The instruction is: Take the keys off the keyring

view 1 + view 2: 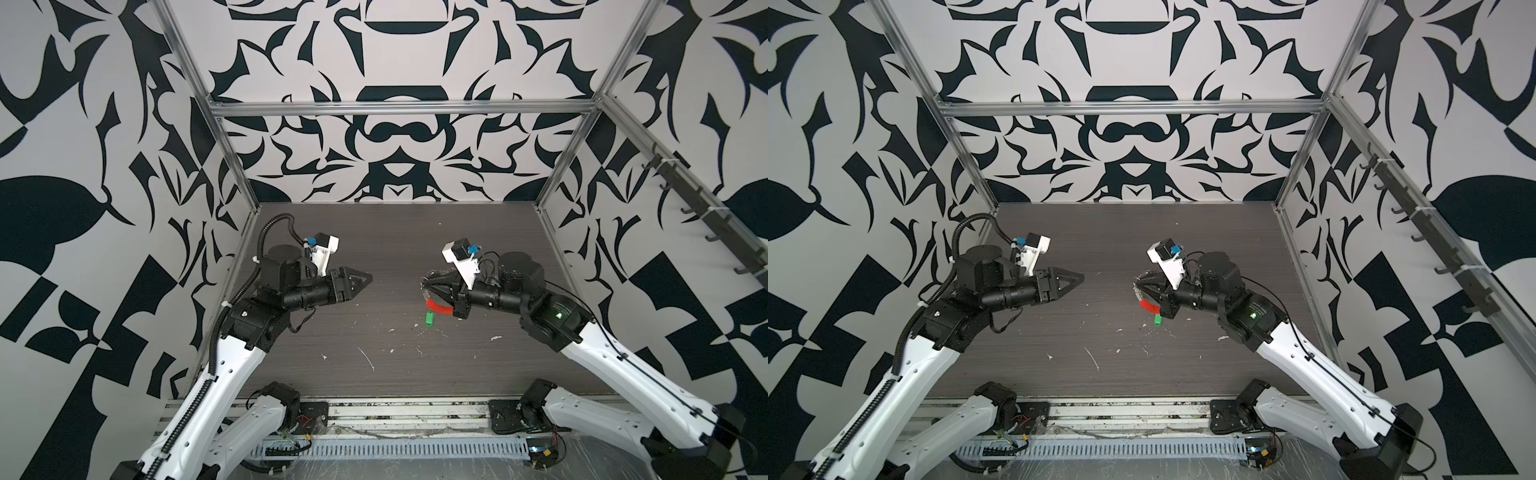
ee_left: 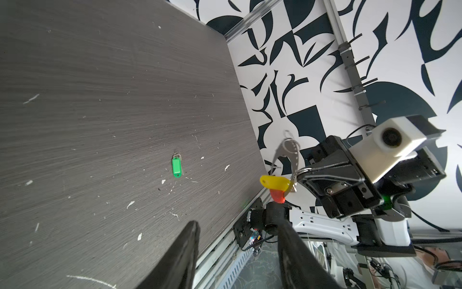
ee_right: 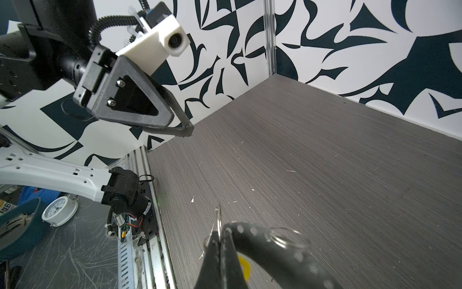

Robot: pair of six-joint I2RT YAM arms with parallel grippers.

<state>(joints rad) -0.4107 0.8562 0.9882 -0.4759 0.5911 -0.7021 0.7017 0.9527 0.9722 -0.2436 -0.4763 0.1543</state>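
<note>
Grey tabletop (image 1: 374, 390) holds the green key (image 1: 429, 318); our right gripper (image 3: 221, 231) pinches the keyring (image 2: 292, 150), yellow key (image 2: 274, 182) dangling, and a crooked pull by our empty, parted left gripper (image 1: 369, 276) could wrench it free.

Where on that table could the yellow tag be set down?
Bare: the far half of the table up to the back wall, and the near middle by the front rail. Crowded: around the right hand holding the keyring, green tag close by.

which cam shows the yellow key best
The left wrist view: the yellow key shows nearly whole, hanging from the keyring that the right pincer holds. The right wrist view catches only a yellow sliver; neither top view shows it.
</note>
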